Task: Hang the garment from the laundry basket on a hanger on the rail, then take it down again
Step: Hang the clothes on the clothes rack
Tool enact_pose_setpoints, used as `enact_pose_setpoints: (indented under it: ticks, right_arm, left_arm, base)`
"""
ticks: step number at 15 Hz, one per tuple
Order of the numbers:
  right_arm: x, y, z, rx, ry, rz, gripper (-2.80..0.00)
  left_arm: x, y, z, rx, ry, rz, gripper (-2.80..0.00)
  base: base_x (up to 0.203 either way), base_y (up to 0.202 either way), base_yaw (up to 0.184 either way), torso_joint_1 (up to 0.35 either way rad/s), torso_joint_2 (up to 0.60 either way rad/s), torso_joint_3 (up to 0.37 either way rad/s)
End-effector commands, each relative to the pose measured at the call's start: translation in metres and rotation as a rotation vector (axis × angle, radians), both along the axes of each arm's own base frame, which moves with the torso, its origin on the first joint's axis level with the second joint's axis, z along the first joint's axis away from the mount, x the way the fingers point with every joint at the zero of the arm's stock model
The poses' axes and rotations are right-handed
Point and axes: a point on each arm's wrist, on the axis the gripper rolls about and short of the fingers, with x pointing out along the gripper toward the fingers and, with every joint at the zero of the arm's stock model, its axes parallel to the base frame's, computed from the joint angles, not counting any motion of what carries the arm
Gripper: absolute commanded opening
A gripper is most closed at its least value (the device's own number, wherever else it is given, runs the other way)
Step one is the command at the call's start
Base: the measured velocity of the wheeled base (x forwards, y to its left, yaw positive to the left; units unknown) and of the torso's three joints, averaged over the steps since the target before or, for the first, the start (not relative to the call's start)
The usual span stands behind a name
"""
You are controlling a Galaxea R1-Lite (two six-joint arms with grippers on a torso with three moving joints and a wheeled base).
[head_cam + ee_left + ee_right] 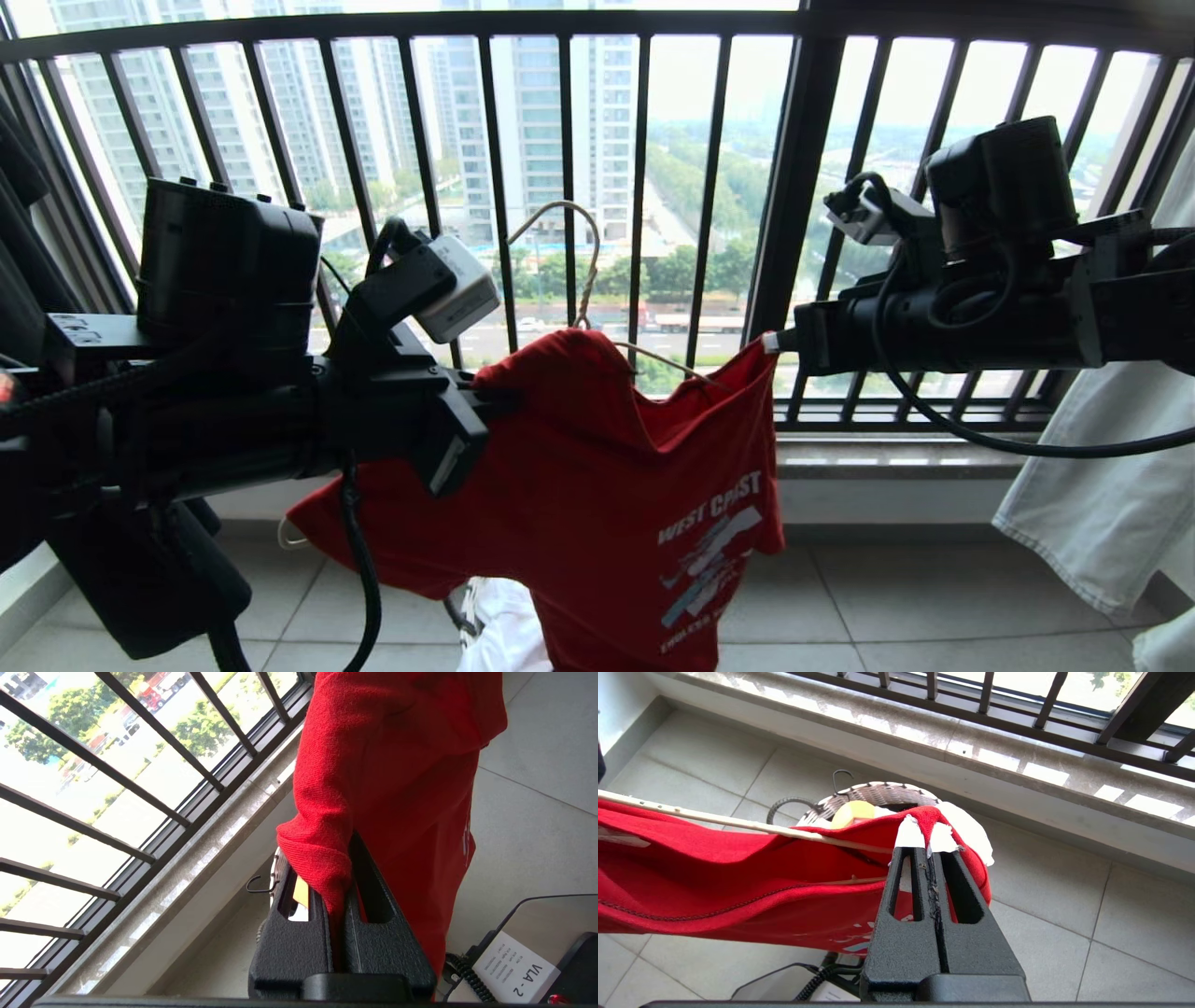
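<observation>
Aloft, red garment on cream hanger, pinched at opposite shoulders by clenched left end effector and right end effector.

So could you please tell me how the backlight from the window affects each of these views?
Head view: bright sky behind the railing leaves both arms near-silhouettes, though the red T-shirt stays readable. Left wrist view: the outdoors is washed out and the left gripper is dark. Right wrist view: evenly lit, with glare patches on the sill.
</observation>
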Motion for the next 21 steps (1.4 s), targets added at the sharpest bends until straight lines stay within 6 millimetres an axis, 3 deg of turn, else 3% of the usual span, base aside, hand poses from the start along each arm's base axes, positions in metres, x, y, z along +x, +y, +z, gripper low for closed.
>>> enact_pose_setpoints:
  ticks: [1,5,12,19,21]
  right_arm:
    - [-0.005,-0.002,0.005,0.005,-0.010,0.003,-2.80]
    - [-0.014,-0.003,0.010,0.010,-0.006,0.022,-2.80]
    - [-0.030,0.022,0.010,0.089,0.046,0.137,-2.80]
    - [-0.033,0.026,0.016,0.160,0.060,0.158,-2.80]
    - [-0.026,0.019,0.015,0.149,0.039,0.110,-2.80]
  left_arm:
    - [0.003,-0.002,-0.003,0.012,0.007,0.000,-2.80]
    - [0.015,-0.007,-0.014,0.080,0.008,0.064,-2.80]
    - [0.023,-0.015,-0.019,0.054,-0.024,0.058,-2.80]
    - [0.013,-0.029,-0.027,0.054,-0.011,-0.004,-2.80]
    - [0.010,-0.026,-0.022,0.043,-0.024,0.001,-2.80]
  base:
    - [0.000,0.000,0.000,0.000,0.00,0.000]
    - [0.000,0.000,0.000,0.000,0.00,0.000]
    - [0.000,0.000,0.000,0.000,0.00,0.000]
    - [0.000,0.000,0.000,0.000,0.00,0.000]
    - [0.000,0.000,0.000,0.000,0.00,0.000]
